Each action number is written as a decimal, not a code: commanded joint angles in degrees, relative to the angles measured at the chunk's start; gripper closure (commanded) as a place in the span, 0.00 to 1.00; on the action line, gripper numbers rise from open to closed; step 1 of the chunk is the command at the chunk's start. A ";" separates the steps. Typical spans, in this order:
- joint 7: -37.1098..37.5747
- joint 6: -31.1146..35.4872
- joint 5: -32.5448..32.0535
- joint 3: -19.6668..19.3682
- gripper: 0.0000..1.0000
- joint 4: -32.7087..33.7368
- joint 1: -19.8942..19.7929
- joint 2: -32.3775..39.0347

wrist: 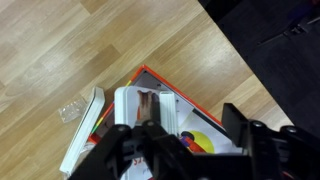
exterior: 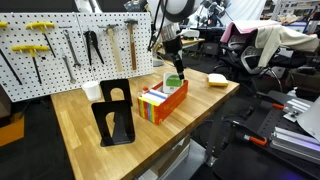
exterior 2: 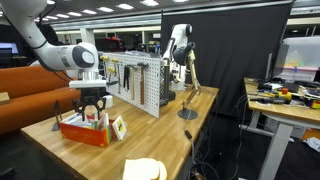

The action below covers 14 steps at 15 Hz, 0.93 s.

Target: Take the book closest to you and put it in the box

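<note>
My gripper (exterior: 175, 72) is part open around the top of the green book (exterior: 177, 84), not holding it; the book is standing upright in the orange-red box (exterior: 165, 108) below.

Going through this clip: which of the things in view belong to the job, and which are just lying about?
Part of the job:
- gripper
- green book, standing in the box
- orange-red box, with the book in it

Just lying about:
- black bookend
- slices of bread
- white-covered book, beside the box
- hand tools on the pegboard
</note>
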 commanded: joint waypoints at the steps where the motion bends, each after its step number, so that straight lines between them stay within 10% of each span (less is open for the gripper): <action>1: 0.05 -0.17 -0.05 0.24 0.34 0.12 -0.21 0.04; 7: 0.05 -0.18 -0.05 0.24 0.34 0.12 -0.21 0.04; 8: 0.05 -0.18 -0.05 0.24 0.09 0.12 -0.21 0.04; 14: 2.96 -0.71 -0.50 -2.17 0.00 -4.75 -1.68 -5.64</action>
